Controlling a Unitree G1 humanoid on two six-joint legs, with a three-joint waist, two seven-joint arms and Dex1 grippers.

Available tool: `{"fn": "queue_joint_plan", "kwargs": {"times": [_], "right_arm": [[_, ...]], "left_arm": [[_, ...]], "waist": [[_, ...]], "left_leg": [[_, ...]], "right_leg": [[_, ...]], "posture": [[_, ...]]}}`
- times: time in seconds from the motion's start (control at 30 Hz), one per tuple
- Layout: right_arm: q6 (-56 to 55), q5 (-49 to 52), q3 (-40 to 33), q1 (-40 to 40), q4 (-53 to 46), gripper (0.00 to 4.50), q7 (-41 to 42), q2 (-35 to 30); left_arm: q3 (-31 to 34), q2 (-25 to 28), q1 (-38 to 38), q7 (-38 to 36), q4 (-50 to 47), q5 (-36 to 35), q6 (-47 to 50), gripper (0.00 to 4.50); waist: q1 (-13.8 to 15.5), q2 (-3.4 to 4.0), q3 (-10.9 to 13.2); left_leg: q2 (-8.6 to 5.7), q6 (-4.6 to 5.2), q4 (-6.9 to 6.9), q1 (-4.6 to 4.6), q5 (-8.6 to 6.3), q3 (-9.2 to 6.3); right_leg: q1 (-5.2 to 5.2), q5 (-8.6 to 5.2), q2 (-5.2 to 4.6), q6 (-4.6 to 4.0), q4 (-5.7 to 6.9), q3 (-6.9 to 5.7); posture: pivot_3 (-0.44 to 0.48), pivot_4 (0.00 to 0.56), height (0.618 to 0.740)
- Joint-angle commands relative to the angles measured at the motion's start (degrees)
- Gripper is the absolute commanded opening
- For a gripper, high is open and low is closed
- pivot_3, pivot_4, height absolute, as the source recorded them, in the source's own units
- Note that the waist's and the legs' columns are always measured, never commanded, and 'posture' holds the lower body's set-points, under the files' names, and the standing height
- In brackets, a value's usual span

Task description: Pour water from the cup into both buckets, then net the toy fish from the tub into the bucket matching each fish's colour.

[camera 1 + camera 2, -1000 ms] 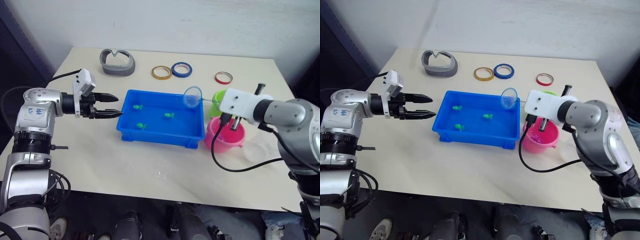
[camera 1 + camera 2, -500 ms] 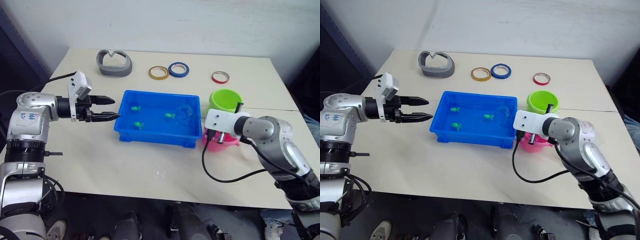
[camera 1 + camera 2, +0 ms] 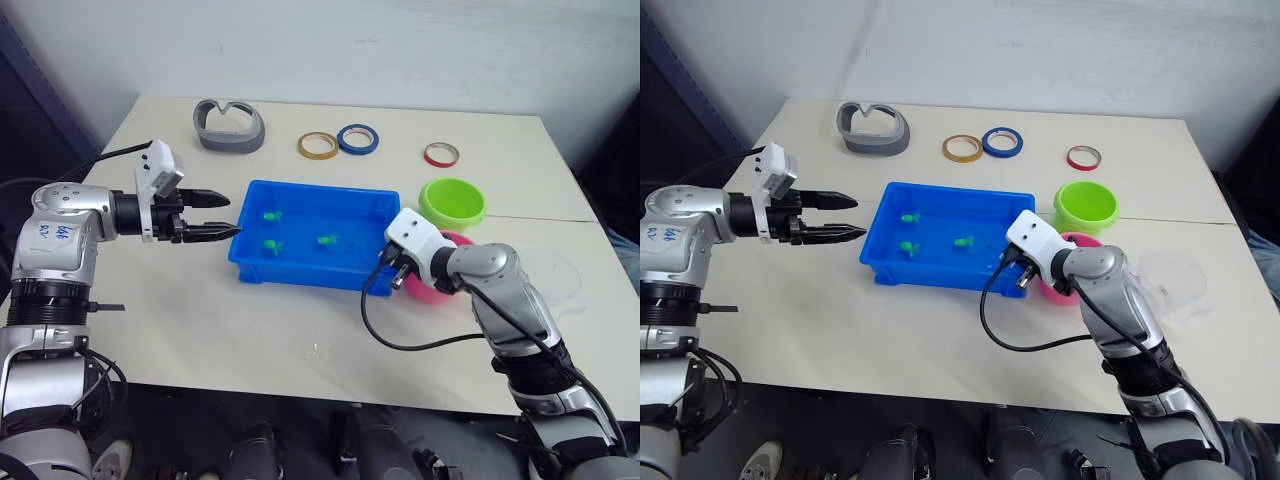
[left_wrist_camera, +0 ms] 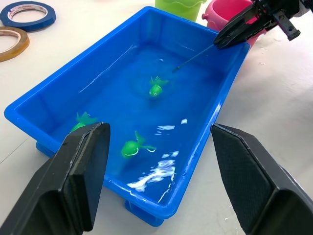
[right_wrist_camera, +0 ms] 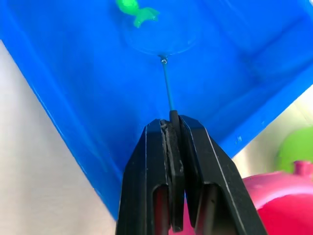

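Observation:
The blue tub (image 3: pixel 258 262) holds water and three green toy fish (image 3: pixel 270 215) (image 3: pixel 270 246) (image 3: pixel 326 240). My right gripper (image 3: pixel 395 272) is at the tub's right rim, shut on the thin black handle of the net (image 5: pixel 167 85). The net's hoop lies sunk in the water, with one green fish (image 5: pixel 134 9) at its far edge. Behind that arm stand the pink bucket (image 3: pixel 437 290) and the lime green bucket (image 3: pixel 452 200). The clear cup (image 3: pixel 558 278) sits to their right. My left gripper (image 3: pixel 222 214) hovers open just left of the tub, holding nothing.
Three tape rings lie behind the tub: yellow (image 3: pixel 318 146), blue (image 3: pixel 357 138) and red (image 3: pixel 441 154). A grey curved holder (image 3: pixel 229 125) sits at the back left. A cable (image 3: pixel 400 340) loops from my right wrist onto the table in front of the tub.
My right arm swung down and left, carrying the net from above the pink bucket into the tub, where its hoop is now under water. The left gripper stayed put.

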Motion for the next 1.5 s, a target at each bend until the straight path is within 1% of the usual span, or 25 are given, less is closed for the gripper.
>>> {"fn": "queue_joint_plan", "kwargs": {"times": [0.03, 0.3, 0.5, 0.63, 0.8, 1.27, 1.4, 1.5], "right_arm": [[5.0, 4.3, -3.1, -2.2, -3.1, 0.0, -0.9, 0.7], [14.6, 13.9, -5.5, -4.6, -8.2, 0.0, -0.9, -0.4], [19.2, 19.9, -6.0, -5.5, -12.2, 0.0, -1.2, -4.0], [21.4, 23.8, -8.3, -7.0, -14.0, 0.0, -2.1, -4.5], [21.1, 26.8, -9.3, -8.3, -14.5, 0.0, -3.7, -5.3], [18.6, 31.8, -9.8, -8.1, -13.9, 0.0, -8.7, -6.7], [15.8, 31.8, -11.9, -8.4, -12.7, 0.0, -9.4, -8.4], [13.8, 32.5, -14.8, -8.3, -11.8, 0.0, -8.5, -12.3]], "left_arm": [[1.9, 1.4, 0.5, 0.0, -2.4, -1.3, 0.0, 3.6], [1.7, 2.4, 1.1, -0.7, -2.7, -1.6, 0.0, 3.6], [1.8, 2.3, 1.5, -0.8, -3.2, -1.9, 0.2, 3.6], [1.7, 2.0, 1.6, -0.9, -3.3, -2.1, 0.1, 3.6], [1.1, 1.7, 0.5, -1.5, -2.7, -2.3, -0.2, 3.6], [0.4, 1.4, -1.2, -2.2, -1.5, -2.0, -0.3, 3.6], [-0.3, 0.7, -2.8, -2.3, -0.2, -1.7, -0.6, 3.6], [-0.7, -0.1, -4.1, -2.4, 1.1, -1.5, -1.2, 3.6]], "waist": [[0.0, 0.0, 0.0], [0.1, 0.0, 0.0], [0.1, 0.0, 0.0], [0.1, 0.0, 0.0], [0.1, 0.0, 0.0], [0.1, -0.01, 0.0], [0.2, -0.01, 0.0], [0.3, -0.01, 0.0]], "left_leg": [[0.0, 0.0, 0.0, 0.0, 0.0, 0.0], [0.0, 0.01, -0.03, -0.01, 0.0, -0.02], [-0.01, 0.02, -0.05, -0.03, -0.01, -0.03], [0.0, 0.02, -0.08, -0.03, -0.01, -0.04], [0.0, 0.02, -0.08, -0.03, -0.01, -0.04], [0.0, 0.04, -0.14, -0.06, -0.02, -0.05], [-0.01, 0.04, -0.15, -0.06, -0.02, -0.05], [-0.01, 0.06, -0.15, -0.11, -0.03, -0.05]], "right_leg": [[0.0, 0.0, 0.0, 0.0, 0.0, 0.0], [0.0, 0.0, 0.0, 0.0, -0.04, -0.01], [0.0, 0.0, -0.01, 0.0, -0.08, -0.01], [0.0, 0.0, 0.0, 0.0, -0.11, -0.02], [0.0, 0.0, -0.01, 0.0, -0.11, -0.02], [0.0, 0.0, -0.01, 0.0, -0.21, -0.02], [0.0, 0.0, -0.01, 0.0, -0.23, -0.02], [0.0, 0.0, -0.01, 0.0, -0.29, -0.03]], "posture": [[0.0, 0.15, 0.693], [0.0, 0.15, 0.693], [0.0, 0.15, 0.693], [0.0, 0.15, 0.693], [0.0, 0.15, 0.693], [0.0, 0.15, 0.693], [0.0, 0.15, 0.693], [0.0, 0.15, 0.693]]}}
